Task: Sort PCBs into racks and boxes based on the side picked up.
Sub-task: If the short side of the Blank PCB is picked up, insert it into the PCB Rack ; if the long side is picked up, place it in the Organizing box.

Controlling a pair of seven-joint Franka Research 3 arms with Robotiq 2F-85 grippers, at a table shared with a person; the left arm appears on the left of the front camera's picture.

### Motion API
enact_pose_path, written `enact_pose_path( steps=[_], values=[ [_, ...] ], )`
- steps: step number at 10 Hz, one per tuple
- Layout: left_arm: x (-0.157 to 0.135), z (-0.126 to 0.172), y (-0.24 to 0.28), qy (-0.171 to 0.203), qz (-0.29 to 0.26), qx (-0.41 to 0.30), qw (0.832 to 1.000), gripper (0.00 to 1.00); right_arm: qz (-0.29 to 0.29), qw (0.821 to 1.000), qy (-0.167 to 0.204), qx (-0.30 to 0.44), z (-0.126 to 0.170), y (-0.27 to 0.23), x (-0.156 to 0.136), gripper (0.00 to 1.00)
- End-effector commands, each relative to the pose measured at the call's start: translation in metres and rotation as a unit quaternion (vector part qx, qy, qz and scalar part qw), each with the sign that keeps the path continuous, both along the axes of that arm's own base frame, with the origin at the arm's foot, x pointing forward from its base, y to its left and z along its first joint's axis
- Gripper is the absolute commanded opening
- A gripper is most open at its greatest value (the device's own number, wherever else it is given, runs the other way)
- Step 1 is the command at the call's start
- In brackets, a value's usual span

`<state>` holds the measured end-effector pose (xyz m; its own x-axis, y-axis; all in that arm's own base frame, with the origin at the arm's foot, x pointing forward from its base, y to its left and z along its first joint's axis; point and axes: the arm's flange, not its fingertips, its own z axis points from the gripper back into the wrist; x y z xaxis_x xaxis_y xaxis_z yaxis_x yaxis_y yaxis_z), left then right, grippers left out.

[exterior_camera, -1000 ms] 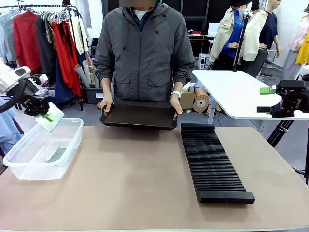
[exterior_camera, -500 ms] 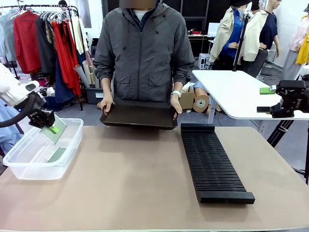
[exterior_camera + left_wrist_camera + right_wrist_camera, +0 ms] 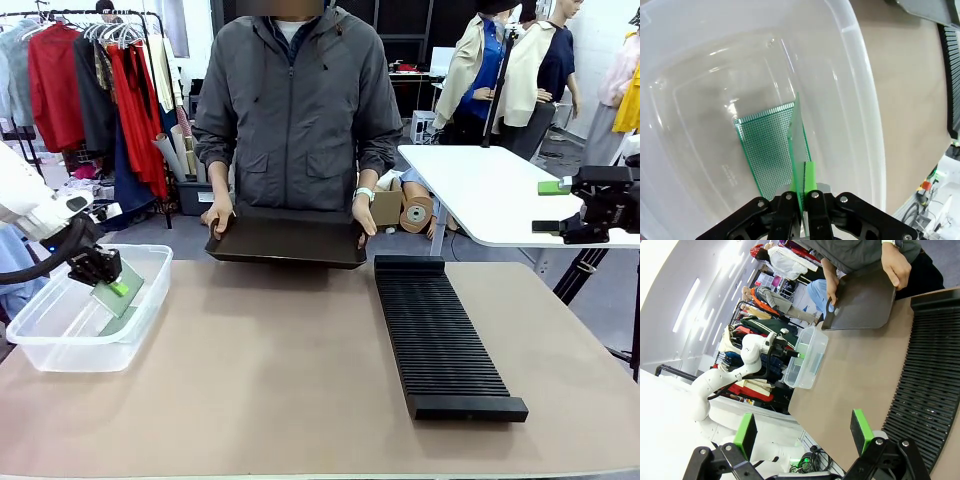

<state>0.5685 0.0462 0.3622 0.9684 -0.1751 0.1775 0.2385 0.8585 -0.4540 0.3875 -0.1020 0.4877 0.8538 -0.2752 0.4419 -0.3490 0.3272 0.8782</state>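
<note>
A: How far along does the sorting look?

B: Early to middling, I'd judge. Nearest, the rack (image 3: 445, 340) lies on the right half of the table (image 3: 270, 380), and I can make out no board in its slots.

A: And the box?

B: The box (image 3: 60, 345) sits at the left edge. One PCB (image 3: 765, 150) lies flat on its floor, so at least one board seems sorted. The left gripper (image 3: 112, 282) hangs inside the box with its pads pressed together, pinching a second PCB (image 3: 118, 293) by one edge. In the left wrist view that held board stands on edge just above the flat one; I cannot tell whether they touch.

A: So what is left?

B: Letting go of that board, I'd say, then whatever else comes.

A: The other arm?

B: The right gripper (image 3: 805, 432) is up at the right, well apart from the rack, fingers spread wide and holding nothing.

A: Farther back?

B: A person at the far side holds a flat black tray (image 3: 288, 242) with both hands. I see no boards on it from here, so I cannot tell how many remain.
</note>
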Motion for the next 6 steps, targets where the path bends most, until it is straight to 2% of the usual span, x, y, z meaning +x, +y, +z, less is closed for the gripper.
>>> enact_pose_path(
  steps=[1, 3, 4, 6],
  values=[
    [0.0021, -0.0097, -0.0041, 0.007, -0.009, 0.017, 1.0, 0.0, 0.001, 1.0, -0.003, 0.002, 0.0021, 0.0006, 0.0, 1.0],
    [0.0062, -0.0154, -0.0063, 0.01, -0.009, 0.014, 1.0, 0.0, 0.001, 1.0, -0.003, 0.002, 0.0021, 0.0006, 0.0, 1.0],
    [0.007, -0.0163, -0.0063, 0.012, -0.008, 0.015, 1.0, 0.06, 0.001, 1.0, -0.003, 0.002, 0.0021, 0.0006, 0.0, 1.0],
    [0.0089, -0.0159, -0.0065, 0.012, -0.005, 0.016, 1.0, 0.44, 0.001, 1.0, -0.003, 0.002, 0.0021, 0.0006, 0.0, 1.0]
  ],
)
